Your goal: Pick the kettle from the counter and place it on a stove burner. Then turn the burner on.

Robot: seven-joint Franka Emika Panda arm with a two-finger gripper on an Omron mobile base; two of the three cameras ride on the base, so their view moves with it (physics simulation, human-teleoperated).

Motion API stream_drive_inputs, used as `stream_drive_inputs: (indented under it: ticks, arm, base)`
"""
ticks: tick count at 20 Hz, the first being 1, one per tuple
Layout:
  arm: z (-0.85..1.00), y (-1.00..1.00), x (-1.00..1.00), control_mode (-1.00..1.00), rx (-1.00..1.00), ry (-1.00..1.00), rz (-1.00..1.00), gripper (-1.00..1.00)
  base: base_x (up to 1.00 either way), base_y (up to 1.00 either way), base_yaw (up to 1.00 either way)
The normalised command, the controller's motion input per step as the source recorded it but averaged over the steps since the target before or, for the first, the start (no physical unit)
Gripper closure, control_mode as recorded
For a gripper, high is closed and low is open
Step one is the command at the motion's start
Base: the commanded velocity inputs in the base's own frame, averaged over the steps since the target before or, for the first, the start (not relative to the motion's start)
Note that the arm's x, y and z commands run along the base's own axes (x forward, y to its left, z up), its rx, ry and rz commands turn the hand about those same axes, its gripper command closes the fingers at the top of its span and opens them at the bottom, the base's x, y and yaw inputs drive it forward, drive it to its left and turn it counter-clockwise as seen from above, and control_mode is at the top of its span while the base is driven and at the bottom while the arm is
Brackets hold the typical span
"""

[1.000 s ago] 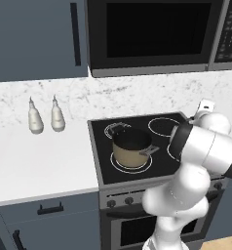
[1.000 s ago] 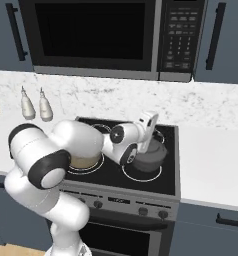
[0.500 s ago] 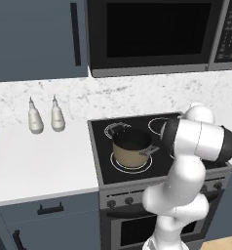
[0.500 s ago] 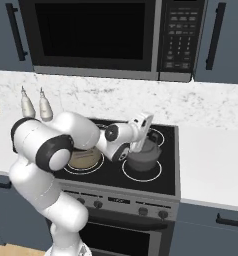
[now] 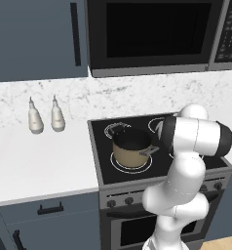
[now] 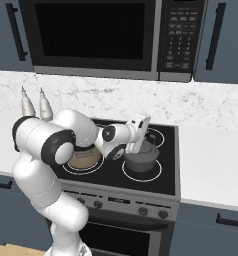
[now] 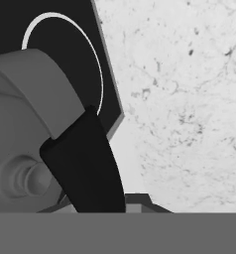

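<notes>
Left base view: tan pot (image 5: 131, 149) occupies the front-left ring; no legible writing.

Right base view: gripper (image 6: 136, 145) clamped on the handle of the kettle (image 6: 140, 159), directly below it over the front-right stove burner (image 6: 142, 171).

Hand view: kettle handle (image 7: 83, 163) between the jaws; counter (image 7: 189, 99) alongside.

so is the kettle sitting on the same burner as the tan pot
No, the kettle sits on the front right burner, while the tan pot occupies another.
</notes>
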Motion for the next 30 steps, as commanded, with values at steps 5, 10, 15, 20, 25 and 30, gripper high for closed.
stream_drive_inputs:
  ticks: [5,10,15,20,25,30]
  arm:
    - [-0.05,-0.37,0.00,-1.00,-0.02,-0.01,0.00,1.00]
    - [0.00,0.00,0.00,-1.00,0.00,0.00,0.00,1.00]
    - [0.00,0.00,0.00,-1.00,-0.01,0.00,0.00,-1.00]
    - [-0.04,0.00,-0.04,-1.00,0.00,0.01,0.00,-1.00]
    - [-0.22,0.00,-0.35,-1.00,-0.01,0.10,0.00,-1.00]
    - [0.01,0.00,-0.53,-1.00,0.00,0.06,0.00,-1.00]
  base:
    - [0.00,0.00,0.00]
    - [0.00,0.00,0.00]
    - [0.00,0.00,0.00]
    - [0.00,0.00,0.00]
    - [0.00,0.00,0.00]
    - [0.00,0.00,0.00]
